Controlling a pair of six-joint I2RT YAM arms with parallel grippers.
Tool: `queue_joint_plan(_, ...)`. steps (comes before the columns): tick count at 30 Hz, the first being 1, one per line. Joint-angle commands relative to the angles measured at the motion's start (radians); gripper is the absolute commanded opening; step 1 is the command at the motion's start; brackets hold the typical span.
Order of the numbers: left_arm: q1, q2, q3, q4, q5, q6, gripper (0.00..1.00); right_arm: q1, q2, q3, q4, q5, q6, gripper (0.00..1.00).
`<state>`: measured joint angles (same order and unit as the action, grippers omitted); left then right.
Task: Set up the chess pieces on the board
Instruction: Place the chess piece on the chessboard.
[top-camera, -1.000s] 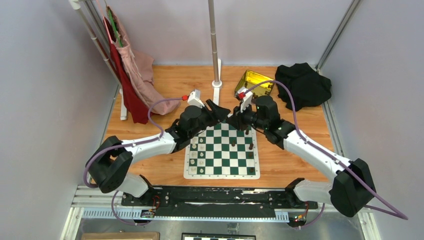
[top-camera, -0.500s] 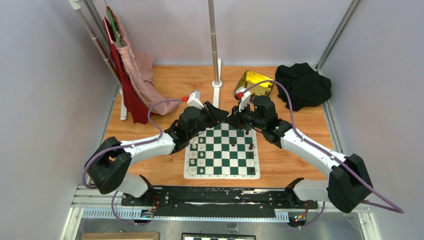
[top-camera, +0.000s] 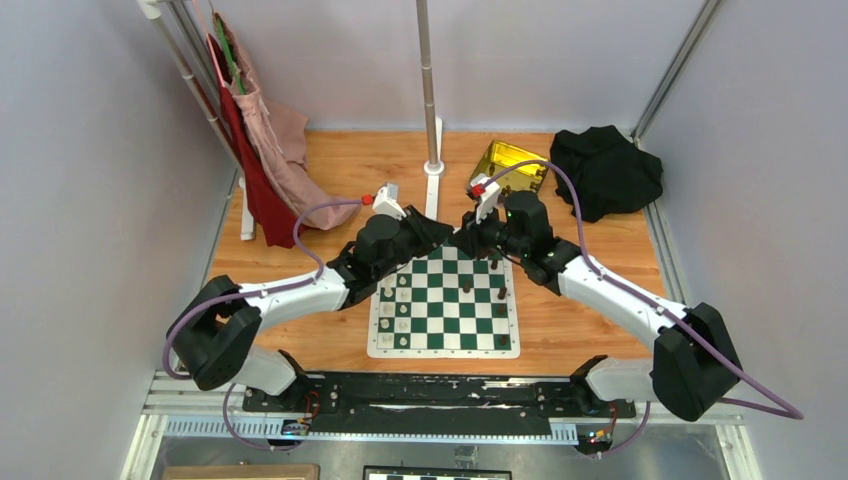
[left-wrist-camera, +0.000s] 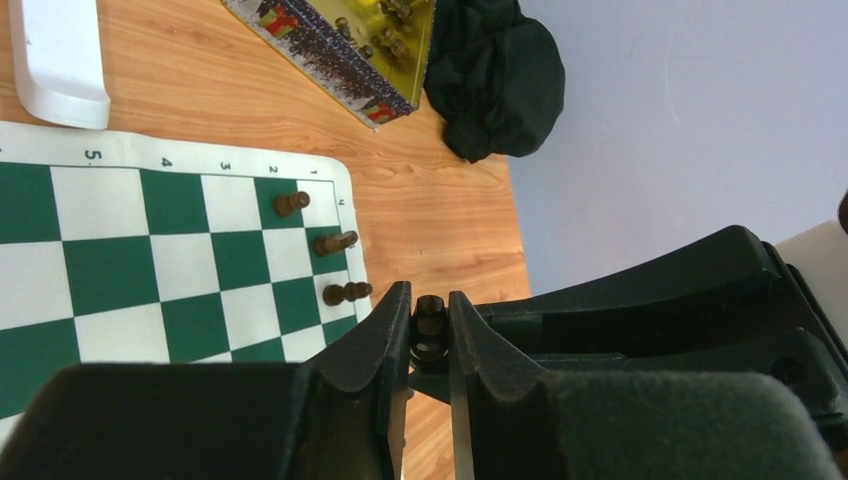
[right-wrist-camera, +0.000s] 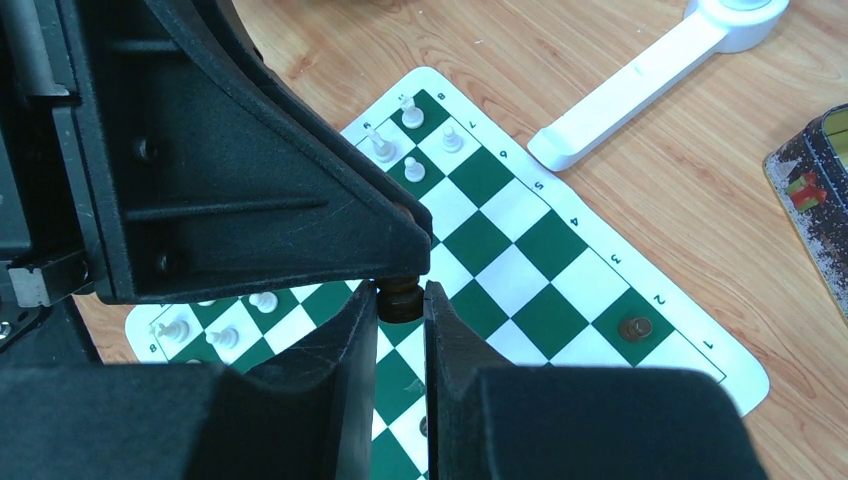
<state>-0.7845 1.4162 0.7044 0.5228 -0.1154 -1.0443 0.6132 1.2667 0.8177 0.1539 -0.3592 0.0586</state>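
Both grippers meet above the far edge of the green-and-white board. My left gripper is shut on a dark brown chess piece. My right gripper is closed round the same piece from the other side. In the top view the left gripper and the right gripper touch tip to tip and hide the piece. About five dark pieces stand on the board's right columns, and one shows in the right wrist view. Cream-white pieces stand along the left columns.
A gold tin with more dark pieces sits behind the board, right of a white pole stand. A black cloth lies at the far right. Pink and red garments hang at the far left.
My right gripper has moved a little left toward the left gripper, and the two now meet. The left arm has shifted only slightly.
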Motion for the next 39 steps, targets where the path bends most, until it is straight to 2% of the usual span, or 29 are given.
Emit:
queue_joint_plan(1, 0.001, -0.037, -0.019, 0.032, -0.002, 0.008, 0.17, 0.009, 0.002, -0.005, 0.033, 0.020, -0.005, 0.00)
queue_joint_plan(7, -0.001, -0.049, -0.017, 0.032, -0.009, 0.064, 0.00, 0.009, -0.002, 0.000, 0.013, 0.014, -0.008, 0.00)
queue_joint_plan(10, -0.001, -0.055, -0.015, 0.032, -0.013, 0.095, 0.00, 0.008, -0.007, 0.005, -0.003, 0.014, -0.008, 0.02)
queue_joint_plan(16, -0.005, -0.073, -0.013, 0.032, -0.024, 0.167, 0.00, 0.008, -0.026, 0.009, -0.036, 0.008, -0.013, 0.36)
queue_joint_plan(20, -0.015, -0.087, 0.005, 0.032, -0.038, 0.238, 0.00, 0.010, -0.068, 0.008, -0.068, 0.004, -0.016, 0.47)
queue_joint_plan(27, -0.043, -0.105, 0.020, 0.033, -0.046, 0.359, 0.00, 0.014, -0.213, -0.032, -0.139, 0.057, -0.016, 0.49)
queue_joint_plan(34, -0.141, -0.113, -0.031, 0.085, -0.070, 0.502, 0.00, 0.014, -0.386, -0.094, -0.179, 0.309, 0.019, 0.50)
queue_joint_plan(39, -0.265, -0.083, -0.067, 0.126, -0.096, 0.628, 0.00, 0.014, -0.452, -0.151, -0.162, 0.503, 0.053, 0.49)
